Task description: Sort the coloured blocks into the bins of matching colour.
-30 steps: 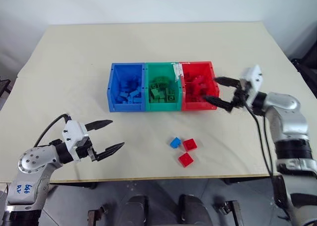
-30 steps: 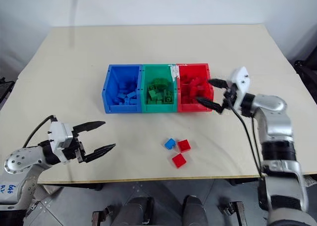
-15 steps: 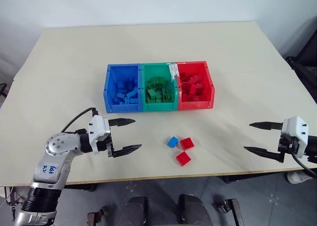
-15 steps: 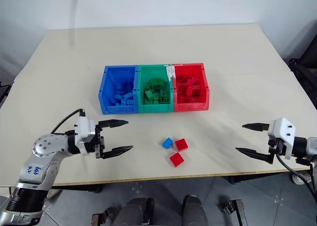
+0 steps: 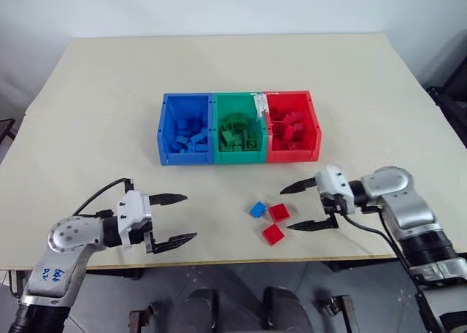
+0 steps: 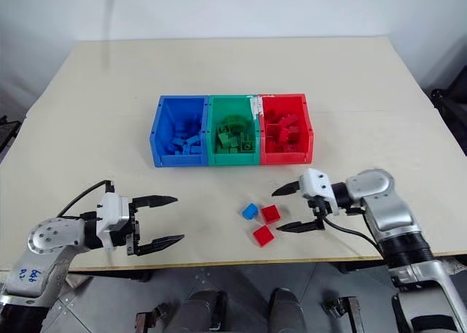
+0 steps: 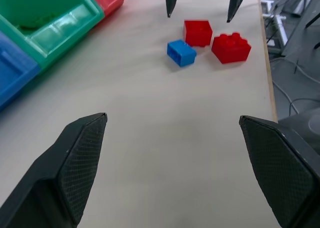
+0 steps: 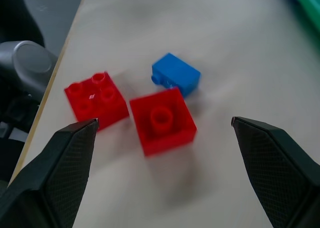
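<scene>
Red bricks, two of them (image 5: 279,212) (image 5: 273,234), are lying tight against the blue brick (image 5: 257,209) at lower centre of the table (image 5: 109,92), below the bins (image 5: 239,127). I am judging that closing could nudge a neighbour or trap two. My right gripper (image 5: 300,206) is gaping wide, empty, beside them; my left gripper (image 5: 175,218) is spread, empty, lower left.

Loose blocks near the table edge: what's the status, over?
Both tools open, empty. Right tool beside two red blocks and blue block. Left tool off aside. Nothing blocking.
</scene>
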### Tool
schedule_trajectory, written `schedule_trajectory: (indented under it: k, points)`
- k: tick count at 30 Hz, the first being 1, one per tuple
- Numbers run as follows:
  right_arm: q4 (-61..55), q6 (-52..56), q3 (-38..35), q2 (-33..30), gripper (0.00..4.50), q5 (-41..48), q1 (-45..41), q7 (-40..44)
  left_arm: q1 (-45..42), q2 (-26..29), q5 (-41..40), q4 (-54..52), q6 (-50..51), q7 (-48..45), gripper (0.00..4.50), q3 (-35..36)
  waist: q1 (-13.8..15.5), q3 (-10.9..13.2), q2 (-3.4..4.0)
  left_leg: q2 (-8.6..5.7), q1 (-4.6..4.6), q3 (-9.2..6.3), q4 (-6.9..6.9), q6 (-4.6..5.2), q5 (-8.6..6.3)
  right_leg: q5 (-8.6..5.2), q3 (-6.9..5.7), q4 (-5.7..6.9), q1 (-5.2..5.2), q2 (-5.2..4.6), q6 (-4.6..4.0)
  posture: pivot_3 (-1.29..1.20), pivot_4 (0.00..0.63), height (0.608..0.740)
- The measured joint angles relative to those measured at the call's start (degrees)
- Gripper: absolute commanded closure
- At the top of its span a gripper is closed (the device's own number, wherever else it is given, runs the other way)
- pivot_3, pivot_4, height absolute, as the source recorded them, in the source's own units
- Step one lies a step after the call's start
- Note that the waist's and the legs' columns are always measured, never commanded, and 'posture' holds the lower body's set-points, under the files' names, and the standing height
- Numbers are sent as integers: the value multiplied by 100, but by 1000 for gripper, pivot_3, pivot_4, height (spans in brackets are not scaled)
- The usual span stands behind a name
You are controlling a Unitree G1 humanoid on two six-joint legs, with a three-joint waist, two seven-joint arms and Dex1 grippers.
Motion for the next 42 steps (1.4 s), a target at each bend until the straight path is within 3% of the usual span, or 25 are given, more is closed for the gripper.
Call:
schedule_trajectory:
  k: [3,6,13,23,30,33,38,39,42]
  points:
    - [312,-196,202,120,55,-228,-157,17,141,2,-25,-129,34,79,0,106,-13,0,0,1,0,-1,-1,-2,-1,0,-2,1,0,1,0,0,150,740]
    - [610,-424,306,236,608,-340,-266,26,279,2,-29,-273,53,164,0,182,-36,0,0,3,3,2,-3,-3,-1,0,-2,2,-1,3,0,0,150,740]
    - [768,-559,270,247,2942,-277,-308,45,415,-9,-30,-450,123,362,0,287,-28,0,0,2,2,4,-2,-3,-2,0,-2,3,-2,3,0,0,150,740]
    - [153,429,-818,215,3037,388,-188,-871,427,-181,-280,-484,188,507,0,338,-30,0,0,5,2,4,-2,-4,-2,0,-1,4,-3,3,0,0,150,740]
    - [1385,539,-1210,512,3037,-163,-1723,-2702,325,-269,-293,-429,151,575,0,334,-56,1,2,5,4,14,-7,-5,-2,0,3,7,-11,4,-2,0,150,740]
    - [2072,383,-1106,685,1981,-630,-2097,-3347,351,-272,-284,-328,41,555,0,385,-53,1,2,4,2,12,-10,-4,-3,0,1,7,-13,4,-2,0,150,740]
    - [2531,186,-1059,820,257,-724,-2160,-3480,513,-284,-303,-195,-140,558,0,780,-55,1,2,3,-1,13,-10,-1,-5,0,-1,5,-12,3,-2,0,150,740]
    - [2538,160,-1073,819,32,-712,-2158,-3463,513,-380,-371,-194,-218,557,0,875,-52,1,2,3,-2,14,-9,-1,-5,0,0,4,-12,2,-2,0,150,740]
    - [2358,-18,-1245,743,32,-529,-2018,-3203,506,-481,-492,-205,-312,566,0,967,-33,1,2,4,-3,11,-7,-1,-5,0,-4,5,-11,3,-2,0,150,740]
